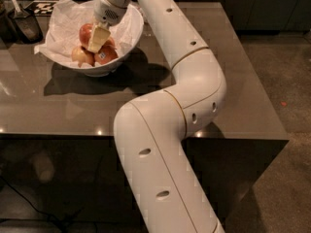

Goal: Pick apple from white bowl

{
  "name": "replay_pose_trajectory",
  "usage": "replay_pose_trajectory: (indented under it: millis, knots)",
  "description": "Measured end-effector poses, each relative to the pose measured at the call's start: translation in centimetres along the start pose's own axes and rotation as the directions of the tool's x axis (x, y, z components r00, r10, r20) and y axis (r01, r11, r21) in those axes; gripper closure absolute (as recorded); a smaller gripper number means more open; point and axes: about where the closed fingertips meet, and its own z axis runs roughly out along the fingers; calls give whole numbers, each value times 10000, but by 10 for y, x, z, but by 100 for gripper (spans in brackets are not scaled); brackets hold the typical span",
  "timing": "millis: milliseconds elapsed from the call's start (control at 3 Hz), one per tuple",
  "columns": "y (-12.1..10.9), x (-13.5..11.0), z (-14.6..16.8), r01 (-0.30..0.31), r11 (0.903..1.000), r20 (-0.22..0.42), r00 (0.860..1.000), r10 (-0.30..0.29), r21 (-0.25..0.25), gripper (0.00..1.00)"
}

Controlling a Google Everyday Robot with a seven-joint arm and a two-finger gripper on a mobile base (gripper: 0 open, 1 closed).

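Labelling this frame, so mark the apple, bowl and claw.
apple (85, 34), camera view, left side.
bowl (140, 21), camera view, right rim.
claw (95, 43), camera view, tip, down in the bowl beside the apple.
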Motion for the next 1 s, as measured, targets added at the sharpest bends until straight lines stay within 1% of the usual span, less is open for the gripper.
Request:
replay_pose_trajectory:
  millis: [333, 667, 1000]
  knots:
    - [0, 0, 0, -1, 10000, 1, 10000, 1, 3, 100]
    - [-9, -2, 1, -63, 9995, 70, 10000, 61, 323, 100]
    - [-23, -13, -22, -174, 9922, -384, 9990, 223, 1236, 100]
